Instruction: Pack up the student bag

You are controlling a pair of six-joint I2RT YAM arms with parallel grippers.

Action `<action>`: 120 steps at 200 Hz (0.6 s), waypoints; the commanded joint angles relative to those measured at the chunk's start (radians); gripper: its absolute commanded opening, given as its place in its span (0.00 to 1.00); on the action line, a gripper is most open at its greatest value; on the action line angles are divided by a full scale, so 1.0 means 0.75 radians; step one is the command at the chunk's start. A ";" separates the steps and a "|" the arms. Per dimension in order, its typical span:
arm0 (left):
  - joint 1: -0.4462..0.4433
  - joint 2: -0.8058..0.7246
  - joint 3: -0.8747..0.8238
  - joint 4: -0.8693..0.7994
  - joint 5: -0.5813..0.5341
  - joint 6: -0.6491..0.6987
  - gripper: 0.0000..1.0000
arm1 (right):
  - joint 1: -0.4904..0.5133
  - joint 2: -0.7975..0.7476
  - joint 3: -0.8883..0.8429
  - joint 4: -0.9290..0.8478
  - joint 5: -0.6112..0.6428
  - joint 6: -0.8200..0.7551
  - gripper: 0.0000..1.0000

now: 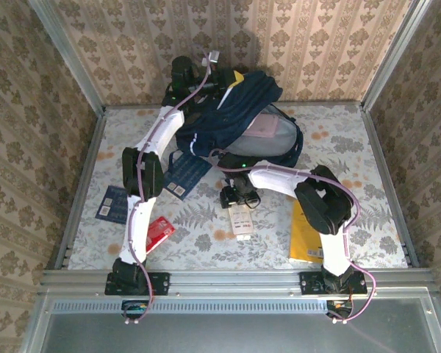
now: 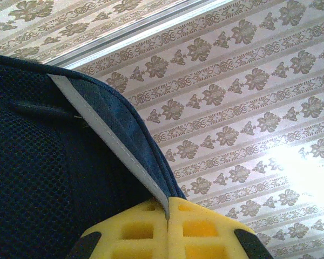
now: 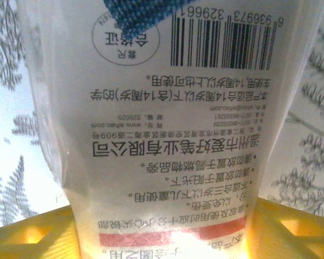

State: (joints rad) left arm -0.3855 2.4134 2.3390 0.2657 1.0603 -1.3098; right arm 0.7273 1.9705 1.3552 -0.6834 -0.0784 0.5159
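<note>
The student bag (image 1: 239,99) lies at the far middle of the table (image 1: 345,140). The left gripper (image 2: 167,216) is clenched on its rim. The right gripper (image 3: 164,234) straddles a white packet (image 3: 162,140); whether it grips, I cannot tell

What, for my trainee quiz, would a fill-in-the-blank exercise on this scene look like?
The left fingers are shut on the ___-striped edge of the student bag. The barcoded white packet lies between the ___ arm's yellow fingers. The red packet lies on the table near the ___ arm's base.
Missing: white; right; left.
</note>
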 commanded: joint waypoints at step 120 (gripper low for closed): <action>0.003 -0.121 0.097 0.181 0.028 -0.002 0.00 | 0.023 -0.379 -0.186 -0.134 0.020 -0.116 0.80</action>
State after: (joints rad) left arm -0.3855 2.4134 2.3390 0.2661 1.0630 -1.3098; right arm 0.7403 1.6638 1.2190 -0.7105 -0.1734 0.4530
